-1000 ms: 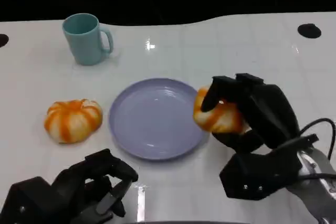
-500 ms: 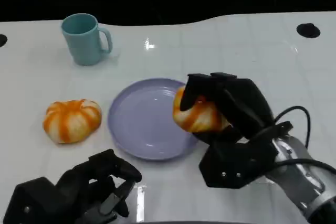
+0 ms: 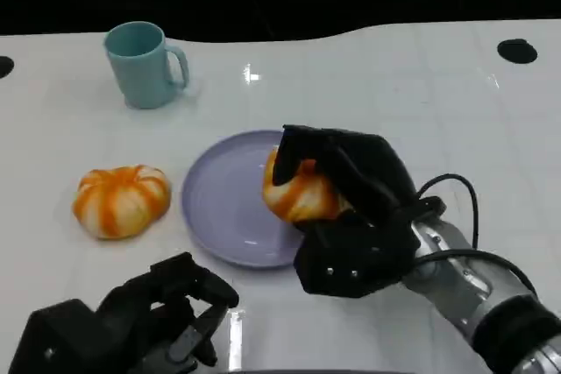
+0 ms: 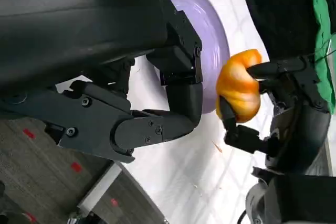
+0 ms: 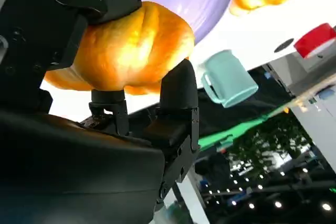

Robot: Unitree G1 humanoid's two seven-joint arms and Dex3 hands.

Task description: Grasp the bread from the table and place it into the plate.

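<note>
- The right hand [image 3: 351, 190] grips the bread [image 3: 298, 190], its fingers [image 3: 302, 142] wrapped over the loaf, above the right part of the lavender plate [image 3: 219, 208].
- The left hand [image 3: 131, 321] hovers over the near left of the white desk [image 3: 394, 85], fingers curled in on nothing.
- A second loaf [image 3: 121, 201] lies left of the plate; a teal mug [image 3: 145, 65] stands far left.
</note>
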